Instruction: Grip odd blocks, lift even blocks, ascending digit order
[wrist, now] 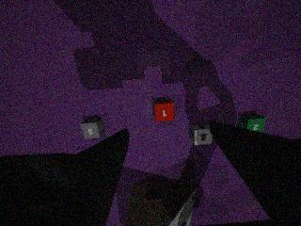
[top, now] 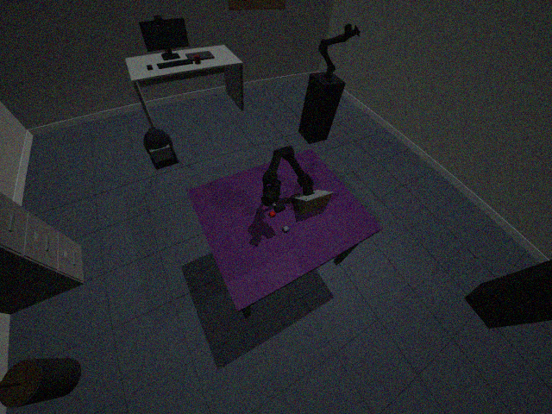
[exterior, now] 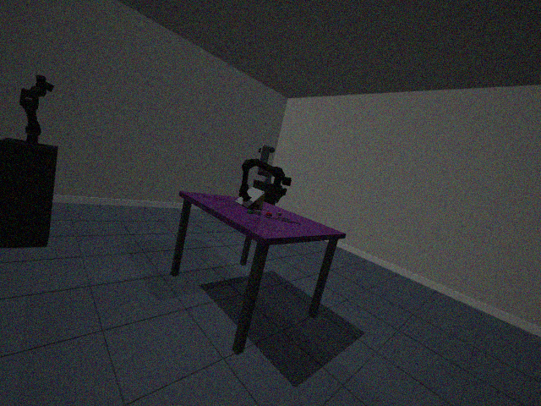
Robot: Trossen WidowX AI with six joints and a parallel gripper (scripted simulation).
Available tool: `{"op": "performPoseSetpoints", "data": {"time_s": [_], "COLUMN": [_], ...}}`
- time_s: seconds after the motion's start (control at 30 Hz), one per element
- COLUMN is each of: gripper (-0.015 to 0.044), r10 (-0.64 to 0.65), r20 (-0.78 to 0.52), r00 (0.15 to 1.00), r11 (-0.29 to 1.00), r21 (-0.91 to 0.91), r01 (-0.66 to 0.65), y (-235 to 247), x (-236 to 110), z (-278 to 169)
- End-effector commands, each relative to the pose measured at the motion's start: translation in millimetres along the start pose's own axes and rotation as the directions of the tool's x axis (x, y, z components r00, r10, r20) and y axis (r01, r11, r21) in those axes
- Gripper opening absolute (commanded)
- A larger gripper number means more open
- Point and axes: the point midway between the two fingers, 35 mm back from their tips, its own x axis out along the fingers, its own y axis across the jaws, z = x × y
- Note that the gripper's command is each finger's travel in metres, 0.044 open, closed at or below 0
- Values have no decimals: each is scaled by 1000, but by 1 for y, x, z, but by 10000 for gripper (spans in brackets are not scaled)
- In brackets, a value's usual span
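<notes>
A red block (top: 272, 214) (exterior: 268, 214) (wrist: 164, 112) shows a 1 and stands on the purple table (top: 267, 276) (exterior: 301, 227). A grey block (top: 285, 228) (wrist: 91, 130) stands to its left in the wrist view. A whiter block (wrist: 202, 137) stands to its right, close to the right fingertip in that image. A green block (exterior: 250, 211) (wrist: 255, 124) is farthest right there, partly covered by the finger. Their digits are too blurred to read surely. My gripper (top: 272, 206) (wrist: 168, 129) is open and empty above the blocks, with the red one ahead between the fingertips in the wrist view.
A box-like object with a pale top (top: 316, 195) (exterior: 255, 193) stands on the table by the arm's base, and part of it shows at the bottom of the wrist view. The arm's dark shadow falls across the blocks' area. The scene is dim and grainy.
</notes>
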Motion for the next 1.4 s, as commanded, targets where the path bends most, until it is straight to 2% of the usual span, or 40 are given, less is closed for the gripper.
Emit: {"op": "performPoseSetpoints", "data": {"time_s": [0.0,1.03,1.37], "gripper": [400,400,138], "r10": [-14,-17,-17], "r20": [-20,-20,-20], "r00": [1000,1000,1000], "r11": [1000,1000,1000], "r21": [-1,0,0], "r01": [14,17,17], "y": [-6,-7,-7], "x": [51,95,95], "z": [-5,-7,-7]}}
